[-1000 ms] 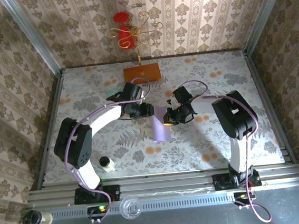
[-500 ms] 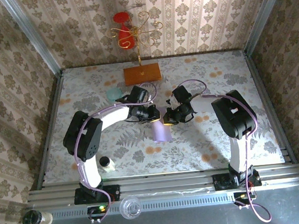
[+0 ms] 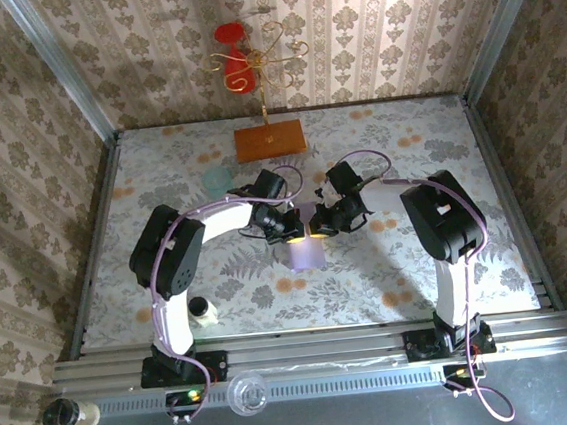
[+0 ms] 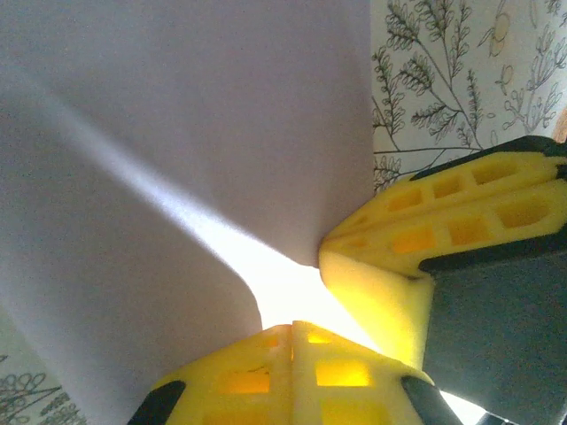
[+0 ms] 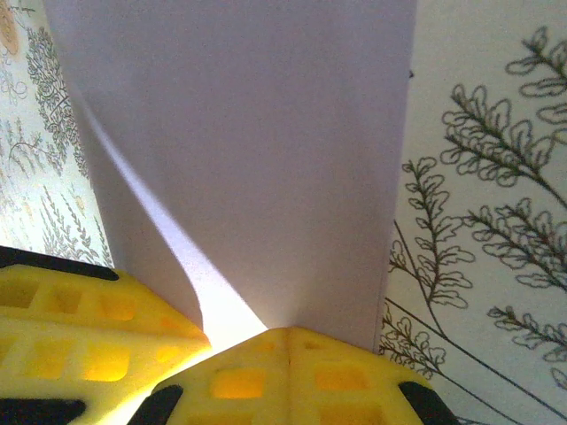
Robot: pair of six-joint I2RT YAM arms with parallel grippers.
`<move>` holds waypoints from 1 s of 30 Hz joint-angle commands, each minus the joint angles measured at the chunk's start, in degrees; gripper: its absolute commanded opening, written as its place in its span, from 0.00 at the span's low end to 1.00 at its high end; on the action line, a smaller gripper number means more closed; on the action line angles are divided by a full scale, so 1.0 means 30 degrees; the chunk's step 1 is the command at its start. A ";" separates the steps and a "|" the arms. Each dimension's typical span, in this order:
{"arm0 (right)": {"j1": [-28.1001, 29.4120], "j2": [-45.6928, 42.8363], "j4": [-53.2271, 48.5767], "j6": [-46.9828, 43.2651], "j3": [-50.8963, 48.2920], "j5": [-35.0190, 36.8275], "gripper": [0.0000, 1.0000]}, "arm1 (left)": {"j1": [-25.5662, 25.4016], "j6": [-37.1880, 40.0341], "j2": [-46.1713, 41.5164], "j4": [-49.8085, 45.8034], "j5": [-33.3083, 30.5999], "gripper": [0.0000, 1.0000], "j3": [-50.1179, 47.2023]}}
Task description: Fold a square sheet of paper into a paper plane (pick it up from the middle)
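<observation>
Square sheet of paper (image 3: 307,253) sitting near middle of tabletop (image 3: 419,260). Left gripper (image 3: 289,226) and right gripper (image 3: 321,224) both pinching closed on its middle, side by side. Paper seeming light, limp, easily tearing. Probably best holding at middle beside fold, gently.

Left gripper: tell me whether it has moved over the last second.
Yes. The left gripper has shifted right and away from the wooden board, toward the table's near edge, onto the lilac paper.
</observation>
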 commanded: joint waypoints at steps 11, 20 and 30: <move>-0.0034 0.2200 -0.4109 -0.0683 -0.0644 0.4011 0.07 | 0.1206 0.2264 0.0362 -0.1292 -0.0009 0.04 -0.0562; -0.0033 0.2279 -0.4579 -0.0816 -0.0717 0.4455 0.07 | 0.3200 0.3351 -0.1024 -0.1719 -0.0622 0.02 -0.2533; -0.0034 0.2411 -0.4557 -0.0803 -0.0738 0.4484 0.07 | 0.2005 0.1248 -0.2824 0.1845 0.1393 0.03 -0.2245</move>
